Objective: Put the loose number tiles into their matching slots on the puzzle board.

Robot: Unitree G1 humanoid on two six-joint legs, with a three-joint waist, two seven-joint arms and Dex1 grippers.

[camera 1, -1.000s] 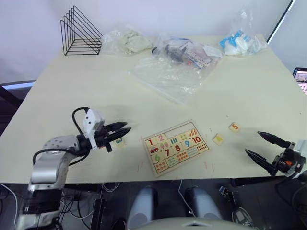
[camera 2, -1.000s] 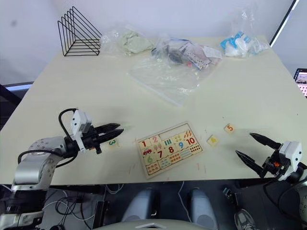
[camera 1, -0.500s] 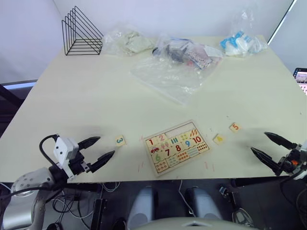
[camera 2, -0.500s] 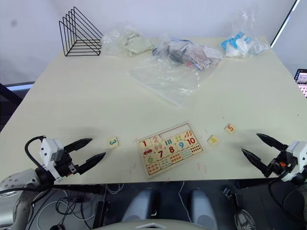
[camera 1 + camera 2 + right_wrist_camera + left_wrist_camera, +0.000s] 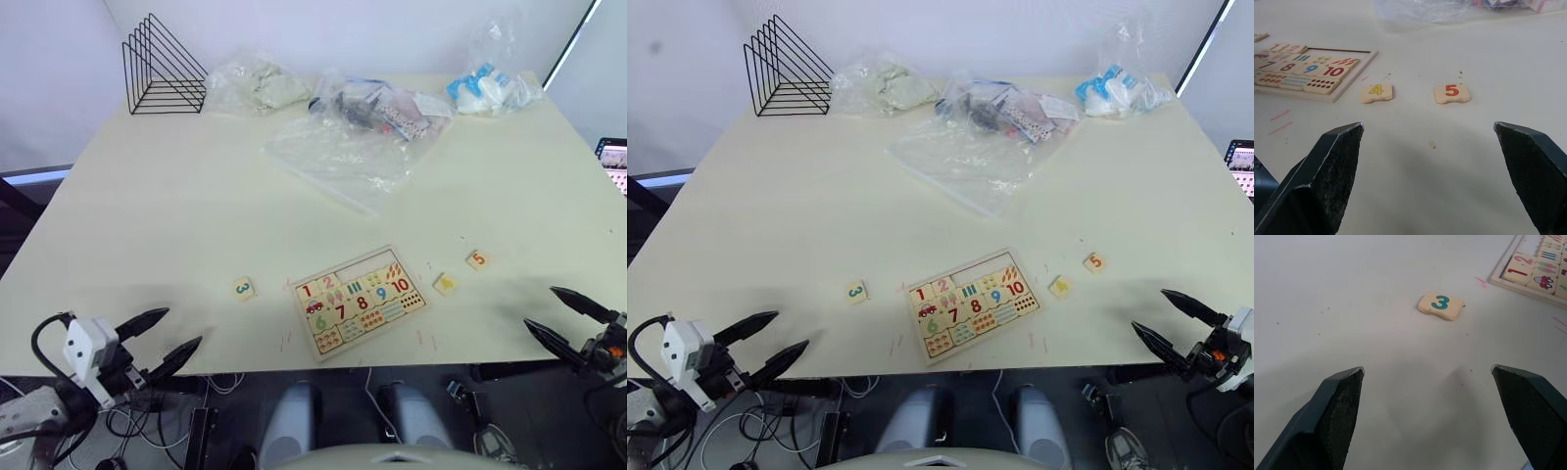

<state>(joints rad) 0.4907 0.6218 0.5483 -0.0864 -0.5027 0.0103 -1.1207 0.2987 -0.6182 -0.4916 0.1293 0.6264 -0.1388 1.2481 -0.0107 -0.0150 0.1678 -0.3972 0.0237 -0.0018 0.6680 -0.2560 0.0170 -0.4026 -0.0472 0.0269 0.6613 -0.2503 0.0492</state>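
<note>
- puzzle board lies flat near the front edge of the surface, slightly rotated; most number and picture tiles seated, long bare strip of matching slots in its top row open
- 3 tile loose on the surface, well left of the puzzle board, number up
- 4 tile just right of the puzzle board; 5 tile a bit further right of it, apart from the 4
- left gripper low at the front edge, left of the puzzle board and nearer than the 3 tile, fingers spread wide, nothing in them
- right gripper off the front right, past the 4 and 5 from the puzzle board, also wide open and empty
- handling guess: tiles thin, stiff wood, very light, lie flush so little edge to grab; pinch across two opposite side edges, likely to skid or flip if pressed off-centre; board light too, may shift when a tile is pushed in
- clear plastic bags far behind the puzzle board: one flat, looks empty; others hold mixed small items, pale cloth-like stuff, blue-white pieces, cannot tell more
- wire rack at back left of the puzzle board, empty
</note>
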